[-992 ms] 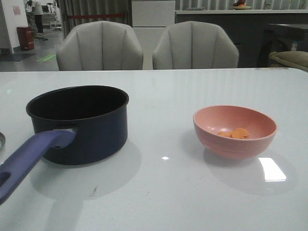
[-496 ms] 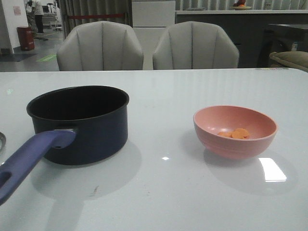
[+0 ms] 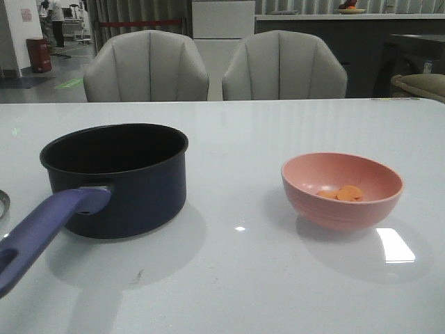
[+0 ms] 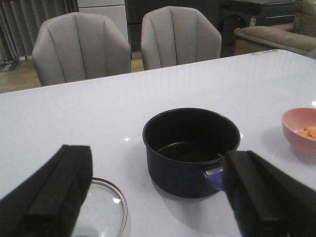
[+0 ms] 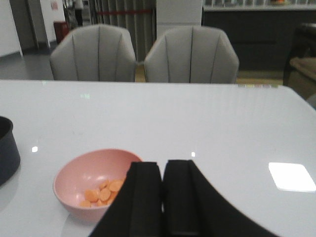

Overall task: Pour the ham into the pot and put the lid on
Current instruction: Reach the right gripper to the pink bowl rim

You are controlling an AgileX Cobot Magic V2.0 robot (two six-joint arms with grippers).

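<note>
The ham [image 3: 342, 193] lies as a few thin orange slices in the bottom of a pink bowl [image 3: 316, 198], which stands on the right side of the white table [image 3: 236, 278]. The slices sit toward the bowl's near right part in the front view; the right wrist view shows them heaped loosely together. The pot [image 3: 132, 188] stands upright on the left side of the table, well apart from the bowl, with bare tabletop between them. Its black inside is empty, and its blue-purple handle [image 3: 42, 229] runs toward the near left edge of the front view. The lid [image 4: 111, 210] lies flat on the table just beside the pot, on its left near side; only part of its metal rim and glass shows, and its knob is hidden behind a finger of the left gripper.

The left gripper [image 4: 158, 197] hangs above the table with its fingers spread wide, holding nothing, the pot seen between them. The right gripper [image 5: 162, 197] has its two fingers slightly apart, and it hangs near the bowl without touching it. Two grey chairs [image 3: 146, 66] stand at the table's far edge.
</note>
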